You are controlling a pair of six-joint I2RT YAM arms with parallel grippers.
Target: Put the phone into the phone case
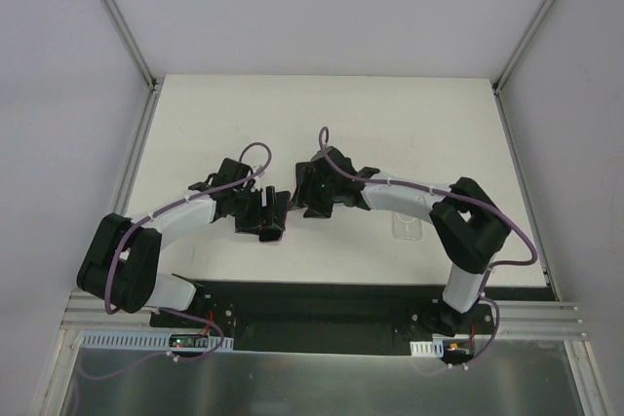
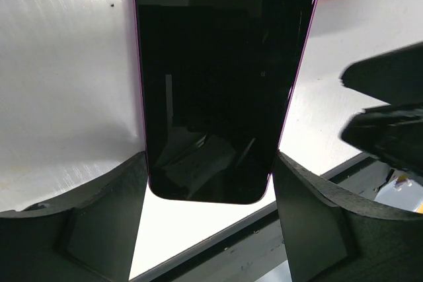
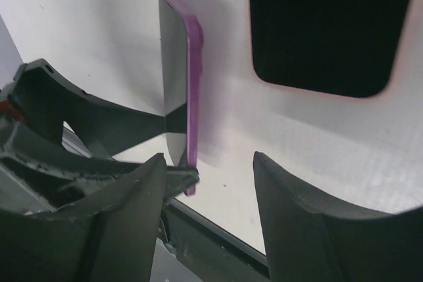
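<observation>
Closest to the lens, the left gripper pinches the black-glass, purple-edged phone across its two long edges near one short end. It holds the phone up on edge at the white table; we cannot tell whether the two touch. At about 3 o'clock from it, the right gripper stands spread with nothing between its fingers. A dark round-cornered slab with a pale pink rim lies flat at 1 o'clock from that gripper; we cannot tell what it is. Farther right, at 4 o'clock under the right arm, lies the clear round-cornered phone case. We judge the phone stiff, fairly dense and slick, its glass breakable, so the side edges are the place to grip. The case looks light and pliant, likely to skid unless pinned.
</observation>
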